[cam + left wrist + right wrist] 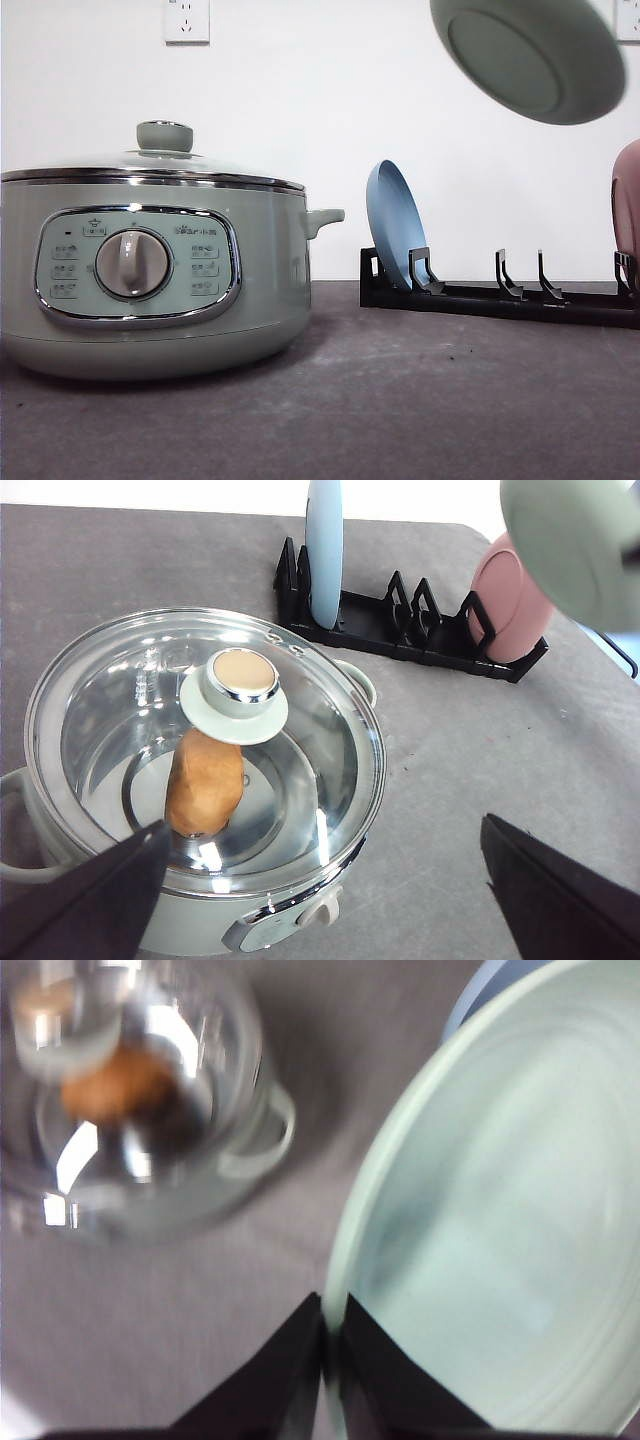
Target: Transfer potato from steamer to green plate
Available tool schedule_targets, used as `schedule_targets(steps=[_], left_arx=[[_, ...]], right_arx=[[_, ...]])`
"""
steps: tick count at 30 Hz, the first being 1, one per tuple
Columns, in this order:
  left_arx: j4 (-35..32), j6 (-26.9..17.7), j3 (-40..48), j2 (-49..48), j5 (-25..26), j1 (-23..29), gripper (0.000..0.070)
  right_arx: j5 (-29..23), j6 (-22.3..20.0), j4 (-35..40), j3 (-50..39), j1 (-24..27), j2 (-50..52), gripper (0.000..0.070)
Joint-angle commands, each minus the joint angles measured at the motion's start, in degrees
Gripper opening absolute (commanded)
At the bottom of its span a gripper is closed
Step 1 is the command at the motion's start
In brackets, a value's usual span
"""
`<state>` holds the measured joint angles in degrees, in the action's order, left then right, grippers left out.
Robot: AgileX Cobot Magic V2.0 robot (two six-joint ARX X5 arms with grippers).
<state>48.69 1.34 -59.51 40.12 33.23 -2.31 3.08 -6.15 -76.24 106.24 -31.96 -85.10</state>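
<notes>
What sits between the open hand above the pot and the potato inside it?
The glass lid, closed on the steamer, covers the potato; the left wrist view shows the left hand open above it.

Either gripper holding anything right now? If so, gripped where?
The right gripper is pinching the wide pale mint-green plate by its rim, held up in the air. The left gripper is open and empty above the glass-lidded sage-green steamer.

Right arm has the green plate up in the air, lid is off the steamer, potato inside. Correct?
One thing is wrong: the lid is on the steamer, as the left wrist view shows, with the potato visible through the glass. The rest holds: the right gripper grips the green plate by its rim, lifted above the table.
</notes>
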Motion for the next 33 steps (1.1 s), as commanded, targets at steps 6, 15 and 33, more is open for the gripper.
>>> schedule_targets(steps=[6, 15, 33], left_arx=[[-0.3, -0.7, -1.3, 0.3, 0.4, -0.1, 0.0635], [-0.3, -0.7, -1.3, 0.3, 0.4, -0.1, 0.0635], [-0.2, -0.7, -1.3, 0.3, 0.4, -0.1, 0.0635]], right_arx=[[-7.2, 0.1, -0.3, -7.3, -10.4, -0.2, 0.0004], [-12.8, 4.2, 5.4, -23.2, -21.1, -0.2, 0.0004], [-13.8, 7.7, 22.4, -43.9, -28.0, -1.5, 0.0004]])
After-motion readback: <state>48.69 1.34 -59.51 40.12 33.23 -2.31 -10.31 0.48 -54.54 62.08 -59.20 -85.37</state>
